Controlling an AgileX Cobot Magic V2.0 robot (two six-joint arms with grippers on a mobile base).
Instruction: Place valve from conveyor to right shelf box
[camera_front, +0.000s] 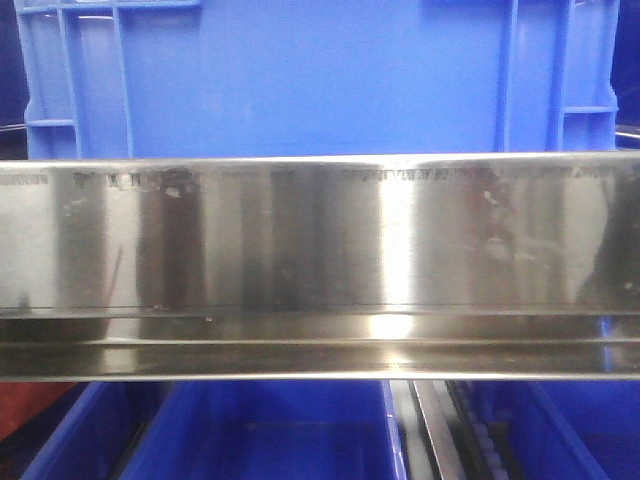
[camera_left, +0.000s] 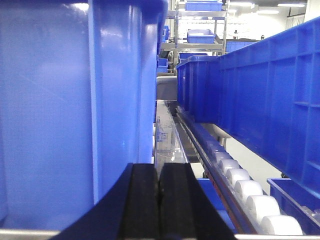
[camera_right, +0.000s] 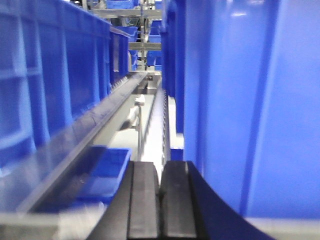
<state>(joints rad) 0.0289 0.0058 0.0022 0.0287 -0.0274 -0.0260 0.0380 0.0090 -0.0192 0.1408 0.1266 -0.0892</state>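
The front camera sat very close to a steel shelf rail (camera_front: 320, 260), facing it square, a blue box (camera_front: 300, 70) behind. Each wrist camera looked level over its own claw along a narrow aisle between blue boxes, which both views shared.

Inside a warehouse or factory storage area: rows of blue plastic crates (camera_left: 260, 95) line metal shelving, riding on tracks of white rollers (camera_left: 250, 192). A polished steel shelf rail (camera_front: 320, 250) crosses the front view, with a blue bin (camera_front: 300, 70) above it. More racks stacked with crates (camera_left: 200, 35) recede under ceiling strip lights (camera_left: 290, 5).
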